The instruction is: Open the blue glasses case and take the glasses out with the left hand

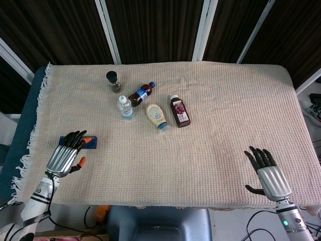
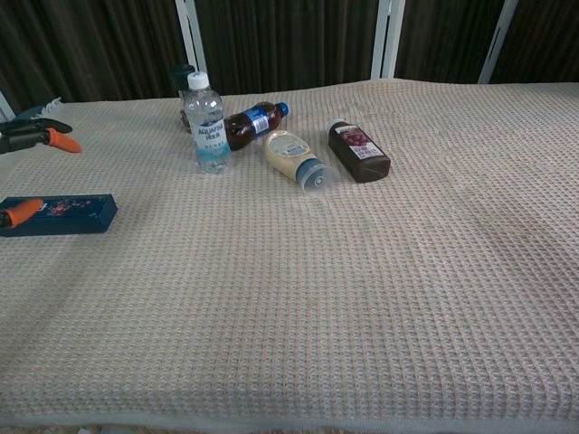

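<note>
Beige woven cloth (image 1: 200,100), closed blue glasses case (image 2: 68,214), floral lid

Looks like a robot test lab/demo setup: table (image 1: 225,100) under a beige waffle-weave cloth, dark curtains w/ white frame posts behind the table, loose cables on the floor below the table's near edge.

Dark panelled wall (image 1: 150,30) behind table (image 1: 225,100)

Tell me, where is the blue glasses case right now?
The blue glasses case lies closed near the table's left edge, partly under the left hand in the head view, well apart from the bottles.
</note>
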Available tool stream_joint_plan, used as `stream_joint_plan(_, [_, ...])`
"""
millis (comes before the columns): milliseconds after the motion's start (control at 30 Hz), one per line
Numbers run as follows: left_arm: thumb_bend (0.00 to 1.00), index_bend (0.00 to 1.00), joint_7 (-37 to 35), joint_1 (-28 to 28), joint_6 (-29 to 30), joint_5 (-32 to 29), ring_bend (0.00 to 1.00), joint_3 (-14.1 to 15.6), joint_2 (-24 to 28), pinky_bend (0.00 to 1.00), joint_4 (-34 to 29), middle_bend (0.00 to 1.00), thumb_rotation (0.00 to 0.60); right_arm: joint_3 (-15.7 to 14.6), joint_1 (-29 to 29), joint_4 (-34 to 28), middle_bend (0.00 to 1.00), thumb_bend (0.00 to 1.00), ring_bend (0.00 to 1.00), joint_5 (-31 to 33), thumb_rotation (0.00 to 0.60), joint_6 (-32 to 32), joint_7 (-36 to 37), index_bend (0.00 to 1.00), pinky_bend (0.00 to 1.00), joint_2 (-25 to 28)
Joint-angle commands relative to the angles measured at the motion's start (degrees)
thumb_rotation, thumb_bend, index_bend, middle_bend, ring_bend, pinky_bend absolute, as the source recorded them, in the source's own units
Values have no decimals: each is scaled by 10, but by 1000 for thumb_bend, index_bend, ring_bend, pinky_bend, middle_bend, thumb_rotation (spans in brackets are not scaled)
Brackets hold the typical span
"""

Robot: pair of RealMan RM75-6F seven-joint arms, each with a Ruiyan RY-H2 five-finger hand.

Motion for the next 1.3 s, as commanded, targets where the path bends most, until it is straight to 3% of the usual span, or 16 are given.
stream_joint_plan(33, [395,223,16,-24,-26,-29,0,-15,-31,99,32,29,600,1,2,0,0,191,0,5,600,-5,-1,0,0,0])
stream_joint_plan(300, [349,251,44,-41,-55,-68,0,-6,-68,100,94,30,600,-1,3,-6,0,190,0,6,600,-8,5,0,0,7])
stream_joint_plan(800, [336,325,56,-62,-55,-99,0,-11,-130,127,199,65,600,-6,3,-14,0,190,0,4,600,-13,11,0,0,16])
stream_joint_plan(1300, [337,436,57,-75,-69,-123,33,-13,-145,132,232,90,600,-6,2,-13,0,188,0,2,600,-9,20,0,0,17])
